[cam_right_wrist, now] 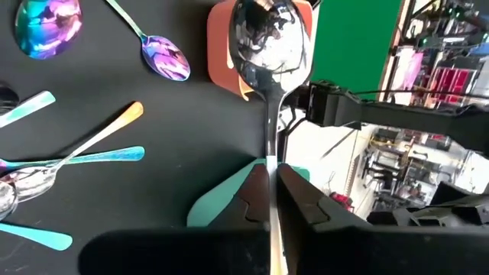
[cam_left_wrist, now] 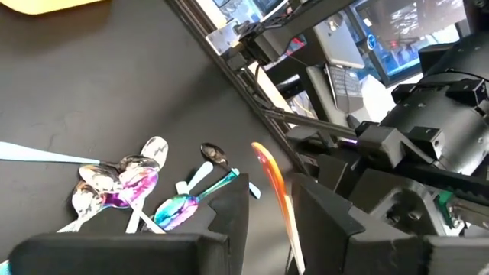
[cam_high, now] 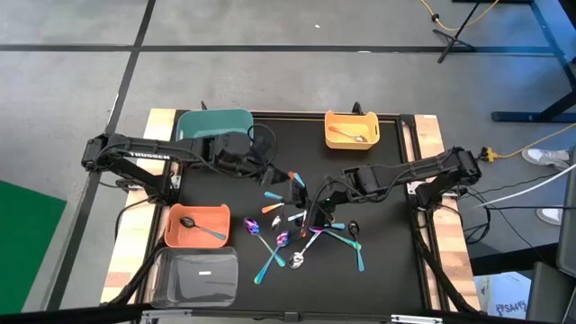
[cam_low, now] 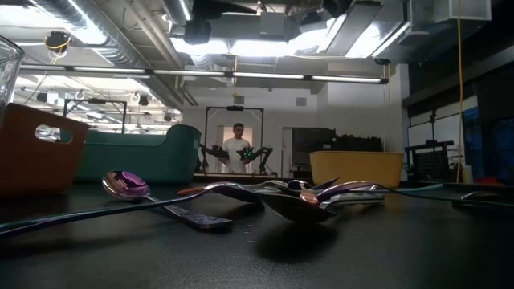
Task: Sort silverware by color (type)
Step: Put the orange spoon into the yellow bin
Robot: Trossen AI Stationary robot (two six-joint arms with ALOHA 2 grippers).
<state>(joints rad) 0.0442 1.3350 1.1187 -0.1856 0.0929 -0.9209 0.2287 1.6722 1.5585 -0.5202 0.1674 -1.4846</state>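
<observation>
Fingers (cam_right_wrist: pixel 306 205) of the right gripper (cam_right_wrist: pixel 271 182) clamped on the handle of a silver spoon (cam_right_wrist: pixel 271 38), bowl standing well out ahead of the tips. Fingers (cam_left_wrist: pixel 229 221) of the left gripper (cam_left_wrist: pixel 271 189) partly open around the thin handle of a copper spoon (cam_left_wrist: pixel 269 172), edge-on between the pads, not yet gripped.

Likely handling: light, stiff, slick polished metal; thin enough to swivel or slide in a pinch. Best taken at mid-handle, across the flat, never at the rounded bowl. Lying flat on the table, hard to get under; a raised or overlapping handle makes an easier start.

Counted:
- Held: one, in the right gripper.
- Loose spoons (cam_high: pixel 286 241) below and just ahead of both pairs of fingers: roughly ten, tangled, in teal, purple, silver, black and copper; exact tally per colour not readable.
- Bins: four. Yellow bin (cam_high: pixel 328 119) beyond the fingers, one copper-looking spoon inside. Orange bin (cam_high: pixel 171 236) beside the left arm, one black spoon (cam_high: pixel 200 227). Teal bin (cam_high: pixel 236 119) and clear bin (cam_high: pixel 162 286): contents not readable.
</observation>
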